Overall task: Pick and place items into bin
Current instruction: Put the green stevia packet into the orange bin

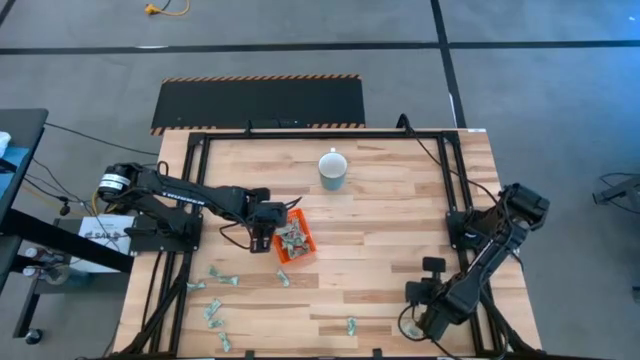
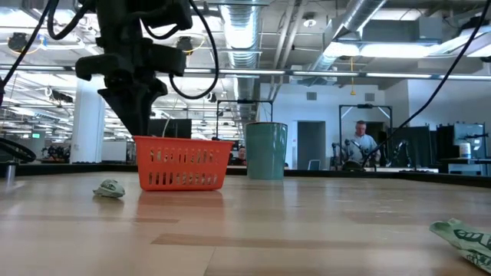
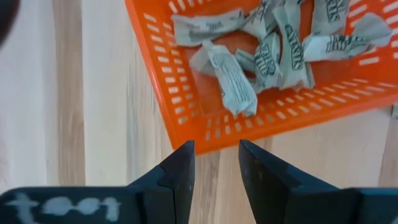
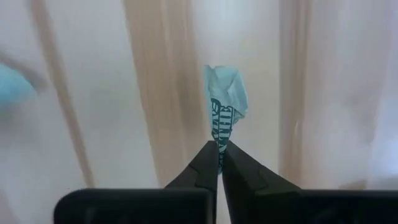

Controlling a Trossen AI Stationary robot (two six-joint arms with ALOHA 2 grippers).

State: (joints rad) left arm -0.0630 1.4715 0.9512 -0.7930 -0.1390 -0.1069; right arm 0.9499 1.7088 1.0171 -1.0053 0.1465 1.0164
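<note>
The orange bin (image 1: 295, 241) sits mid-table and holds several green-and-white wrapped items (image 3: 273, 50). My left gripper (image 3: 214, 149) is open just outside the bin's left wall (image 3: 186, 106), over bare wood; in the low view its arm (image 2: 134, 84) stands above the bin's left end (image 2: 149, 165). My right gripper (image 4: 219, 149) is near the table's right front (image 1: 420, 300), pointing down and shut on one item (image 4: 225, 99). Several more items lie loose on the table's left front (image 1: 215, 277), and one (image 1: 352, 324) lies near the front edge. My right gripper pinches one end of a crinkled green-and-white wrapped item (image 4: 219, 134) between its two fingertips, coming from above and pointing down. The rest of the item sticks out past the fingertips over the wood. Whether it is clear of the table I cannot tell.
A pale blue-white mug (image 1: 333, 168) stands upright behind the bin, toward the far edge. A loose item (image 2: 109, 188) lies left of the bin in the low view, and another (image 2: 464, 234) lies close to that camera. A black frame (image 1: 460, 180) runs along the table's sides.
</note>
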